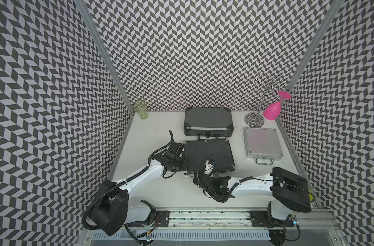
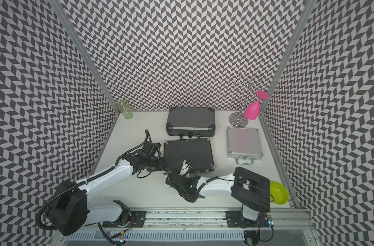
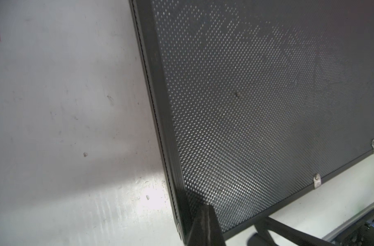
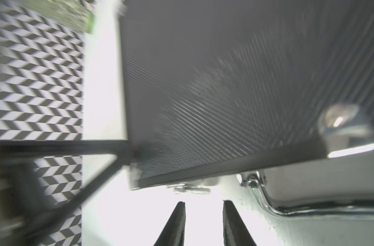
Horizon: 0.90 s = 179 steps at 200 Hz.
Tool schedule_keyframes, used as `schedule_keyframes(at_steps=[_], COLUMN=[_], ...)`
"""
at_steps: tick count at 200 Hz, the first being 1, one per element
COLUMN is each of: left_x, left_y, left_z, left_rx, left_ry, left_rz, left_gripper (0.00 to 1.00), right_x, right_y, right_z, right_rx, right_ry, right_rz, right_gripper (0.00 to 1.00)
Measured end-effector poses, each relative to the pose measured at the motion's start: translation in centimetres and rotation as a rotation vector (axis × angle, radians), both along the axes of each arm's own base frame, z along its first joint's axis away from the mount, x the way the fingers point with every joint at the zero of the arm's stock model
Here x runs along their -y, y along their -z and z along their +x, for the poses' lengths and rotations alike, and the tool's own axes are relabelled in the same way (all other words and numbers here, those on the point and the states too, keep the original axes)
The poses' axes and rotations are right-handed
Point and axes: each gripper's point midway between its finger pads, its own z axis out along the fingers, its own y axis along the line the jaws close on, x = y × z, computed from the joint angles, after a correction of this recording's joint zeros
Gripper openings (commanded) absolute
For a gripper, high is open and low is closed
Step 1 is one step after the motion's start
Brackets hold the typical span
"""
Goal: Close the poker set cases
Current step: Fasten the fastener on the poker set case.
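A: Cases first: where do we find them?
B: We see all three with lids down: black case (image 1: 209,155) in the centre, grey case (image 1: 208,121) just beyond it, silver case (image 1: 262,142) off to the right.
A: And the claws?
B: We read the left gripper (image 3: 204,217) pinched together at the black case's near left corner. The right gripper (image 4: 204,205) stands apart, empty, by its near edge.

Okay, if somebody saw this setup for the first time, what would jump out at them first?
The black-and-white chevron-patterned walls dominate every side. Against them the bright pink plastic goblet pops, hanging bowl-down from the chrome wire rack at the far right corner of the white table. Mid-table, the white left arm and right arm meet at the flat textured black case.
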Motion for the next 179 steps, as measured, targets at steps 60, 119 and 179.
schedule_keyframes(at_steps=[60, 119, 179], left_x=[0.0, 1.5, 0.5], left_y=[-0.4, -4.4, 2.9], left_z=[-0.2, -3.1, -8.0], left_rx=[0.0, 0.091, -0.095], left_ry=[-0.012, 0.022, 0.002], left_rz=[-0.015, -0.132, -0.075], left_gripper=[0.04, 0.01, 0.0], right_x=[1.5, -3.6, -4.4], right_y=[-3.4, -0.8, -0.4], right_z=[6.1, 7.6, 7.2], right_rx=[0.146, 0.149, 0.16], right_ry=[-0.17, -0.442, -0.5], right_rz=[-0.118, -0.249, -0.225], right_gripper=[0.3, 0.26, 0.23])
